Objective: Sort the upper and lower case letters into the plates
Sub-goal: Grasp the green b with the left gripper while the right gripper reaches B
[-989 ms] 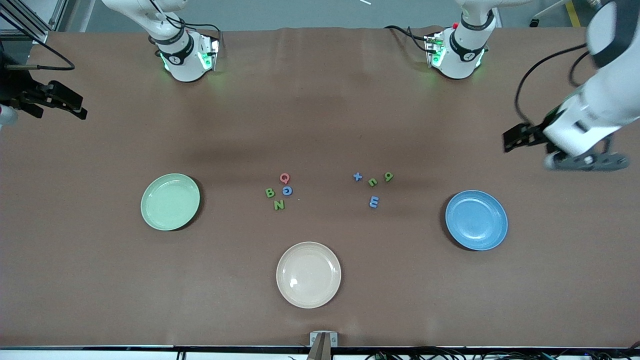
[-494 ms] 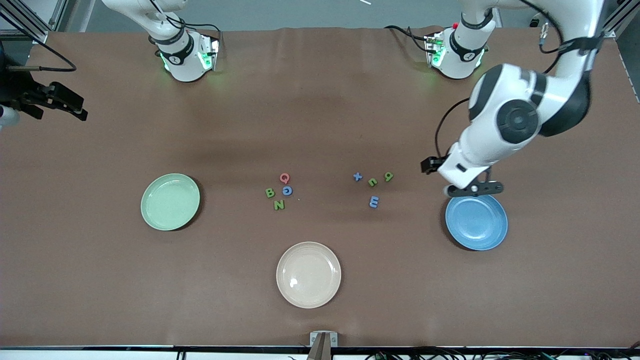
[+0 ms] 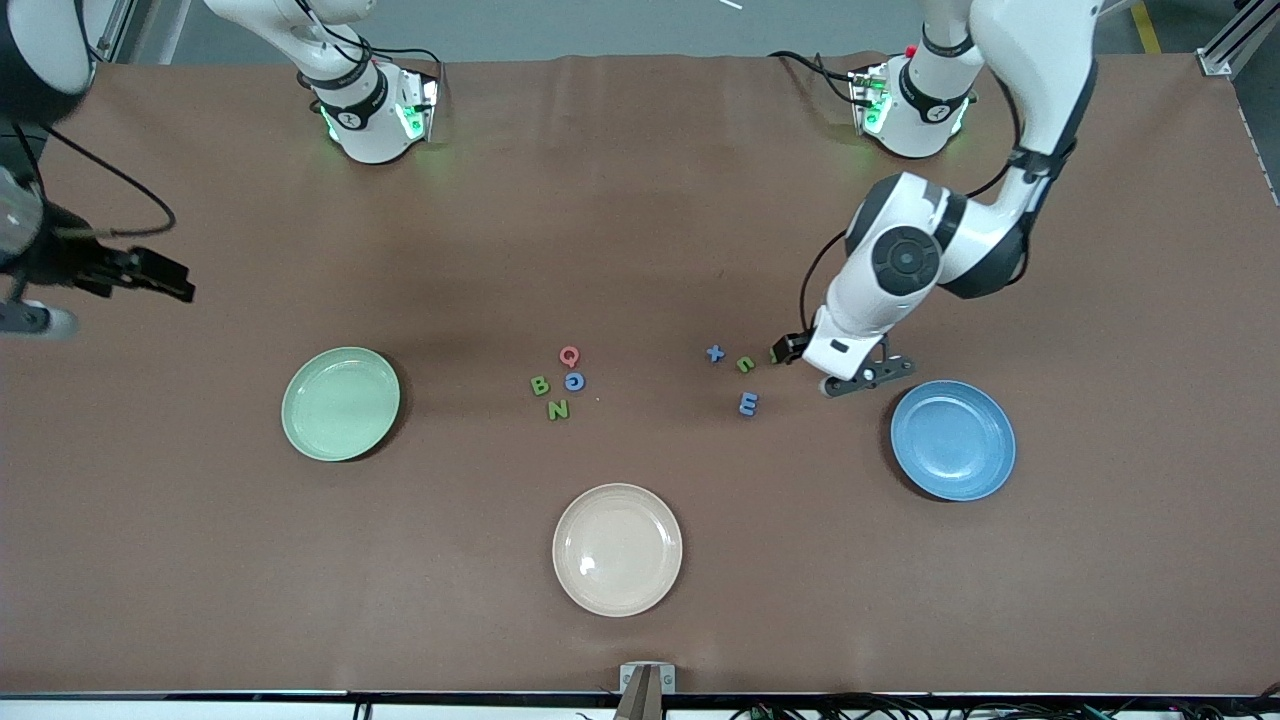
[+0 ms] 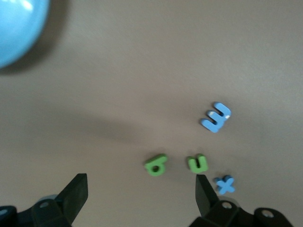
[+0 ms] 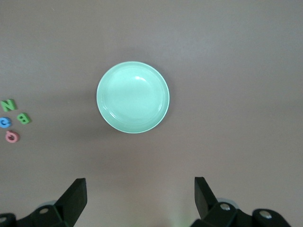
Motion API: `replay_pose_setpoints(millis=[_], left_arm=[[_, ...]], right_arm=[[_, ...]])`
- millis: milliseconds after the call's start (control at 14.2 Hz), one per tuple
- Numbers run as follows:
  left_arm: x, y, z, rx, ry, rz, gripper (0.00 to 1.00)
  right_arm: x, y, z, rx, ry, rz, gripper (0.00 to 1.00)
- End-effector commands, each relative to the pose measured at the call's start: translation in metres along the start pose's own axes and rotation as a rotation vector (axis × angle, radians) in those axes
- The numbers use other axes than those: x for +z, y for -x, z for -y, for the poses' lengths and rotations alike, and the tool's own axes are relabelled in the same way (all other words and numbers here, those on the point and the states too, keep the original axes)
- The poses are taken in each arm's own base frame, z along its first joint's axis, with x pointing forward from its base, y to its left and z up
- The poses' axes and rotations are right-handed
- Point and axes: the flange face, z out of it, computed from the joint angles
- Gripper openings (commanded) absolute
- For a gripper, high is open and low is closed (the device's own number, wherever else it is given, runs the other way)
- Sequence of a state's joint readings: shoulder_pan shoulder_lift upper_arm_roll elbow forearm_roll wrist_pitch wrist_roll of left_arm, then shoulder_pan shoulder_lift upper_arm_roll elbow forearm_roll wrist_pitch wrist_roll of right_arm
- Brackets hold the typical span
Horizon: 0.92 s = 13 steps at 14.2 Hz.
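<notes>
Brown table, broad bare room along every edge. Three plates: mint green plate toward the right arm's end, blue plate toward the left arm's, cream plate nearest the front camera. Left gripper, jaws wide and empty, hangs over the lowercase cluster; only its wrist view shows the green letter that the front view hides. Right gripper, wide, hangs over the table's end beside the mint green plate; capitals lie between the plates.

You're looking at a bench covered edge to edge in a brown cloth. A grey floor shows along its upper edge, with aluminium frame posts at the corners and cables along the lower edge.
</notes>
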State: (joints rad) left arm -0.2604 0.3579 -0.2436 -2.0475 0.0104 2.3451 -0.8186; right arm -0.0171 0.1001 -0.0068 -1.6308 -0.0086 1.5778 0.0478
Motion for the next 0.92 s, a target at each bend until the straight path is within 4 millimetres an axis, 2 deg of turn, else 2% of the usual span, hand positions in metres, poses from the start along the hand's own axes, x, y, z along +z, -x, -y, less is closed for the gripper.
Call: replay_pose_setpoints(millis=[0,212,283,353,424,565,777,848], left_arm=[[0.027,0.006,-0.014,-0.074,0.017,-0.011,0.92],[0.047,0.006,-0.014,-0.146,0.015,0.0,0.79],[0.052,0.007,-0.013,-0.151,0.009,0.007,0.77],[0.055,0.009,-0.014,-0.157,0.004,0.012,0.75],[0.061,0.016,-0.018,-0.166,-0.003,0.018,0.74],[0.072,0.018,-0.018,-0.169,-0.016,0.03,0.73],[0.083,0.018,-0.015,-0.149,-0.032,0.024,0.7],[0.087,0.02,-0.013,-0.139,-0.044,0.023,0.69]], right_arm=[[0.014,-0.011,0.033,-0.013,0.002,0.031,1.0],[0.054,-0.027,0.074,0.08,-0.079,0.052,1.0],[0.072,-0.029,0.087,0.076,-0.091,0.055,1.0],[0.093,-0.031,0.108,0.062,-0.091,0.046,1.0],[0.11,-0.03,0.128,0.072,-0.087,0.031,1.0],[0.148,-0.023,0.181,0.046,-0.083,-0.015,1.0],[0.206,-0.016,0.229,-0.002,-0.086,-0.065,1.0],[0.223,-0.012,0.244,0.029,-0.089,-0.075,1.0]])
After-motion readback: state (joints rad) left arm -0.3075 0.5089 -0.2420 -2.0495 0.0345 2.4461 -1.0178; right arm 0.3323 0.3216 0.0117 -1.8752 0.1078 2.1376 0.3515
